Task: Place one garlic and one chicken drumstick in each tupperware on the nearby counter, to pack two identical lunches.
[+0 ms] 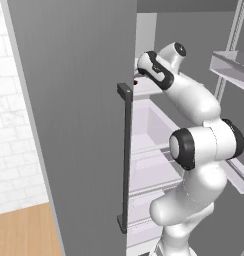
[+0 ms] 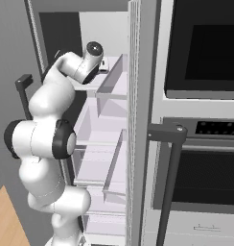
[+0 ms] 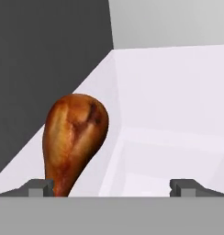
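Observation:
A browned chicken drumstick (image 3: 75, 137) stands on a pale fridge shelf (image 3: 169, 114), its thick end up and its narrow end down by my left fingertip (image 3: 40, 188). My gripper (image 3: 113, 188) is open, its tips set wide apart, and the drumstick sits in the left part of the gap. In the base views my arm (image 1: 194, 100) reaches into the upper part of the open fridge (image 2: 107, 120). A patch of the light-brown floor (image 1: 24, 230) shows at the lower left. The garlic and the tupperware are out of view.
The grey fridge door (image 1: 69, 125) with its dark vertical handle (image 1: 125, 160) stands open close to the left of the arm. Door bins (image 1: 234, 70) hang on the right. A built-in oven (image 2: 205, 48) stands beside the fridge.

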Motion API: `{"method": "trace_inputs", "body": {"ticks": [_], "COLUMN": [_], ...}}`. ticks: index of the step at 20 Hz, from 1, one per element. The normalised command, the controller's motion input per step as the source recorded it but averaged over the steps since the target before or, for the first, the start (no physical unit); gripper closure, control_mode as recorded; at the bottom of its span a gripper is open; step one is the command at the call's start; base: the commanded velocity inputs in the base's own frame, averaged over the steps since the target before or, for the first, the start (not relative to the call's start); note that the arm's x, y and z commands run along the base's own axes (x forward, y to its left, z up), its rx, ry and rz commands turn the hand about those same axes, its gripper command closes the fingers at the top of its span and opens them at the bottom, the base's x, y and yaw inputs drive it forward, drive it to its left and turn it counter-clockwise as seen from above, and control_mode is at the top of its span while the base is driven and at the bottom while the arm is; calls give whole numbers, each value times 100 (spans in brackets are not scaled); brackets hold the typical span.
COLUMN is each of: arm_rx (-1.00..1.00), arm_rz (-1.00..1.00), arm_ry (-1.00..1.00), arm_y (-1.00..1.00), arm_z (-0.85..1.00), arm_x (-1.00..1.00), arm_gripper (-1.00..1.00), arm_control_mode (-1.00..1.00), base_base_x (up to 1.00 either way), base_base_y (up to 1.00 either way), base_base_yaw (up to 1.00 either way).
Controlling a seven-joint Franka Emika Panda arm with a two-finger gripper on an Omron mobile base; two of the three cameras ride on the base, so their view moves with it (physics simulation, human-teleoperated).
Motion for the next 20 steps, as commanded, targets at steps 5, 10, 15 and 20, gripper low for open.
{"method": "trace_inputs", "body": {"ticks": [5, 10, 15, 20], "arm_rx": [-2, -7, -7, -5], "arm_rz": [16, 20, 18, 12], "arm_ry": [-7, -16, -5, 0], "arm_y": [2, 4, 2, 0], "arm_z": [-6, -26, -26, 11], "arm_x": [0, 13, 36, -17], "arm_gripper": [-100, -100, -100, -100], "arm_control_mode": [-100, -100, -100, -100], "base_base_x": [0, 0, 0, 0], "base_base_y": [0, 0, 0, 0], "base_base_yaw": [0, 0, 0, 0]}}
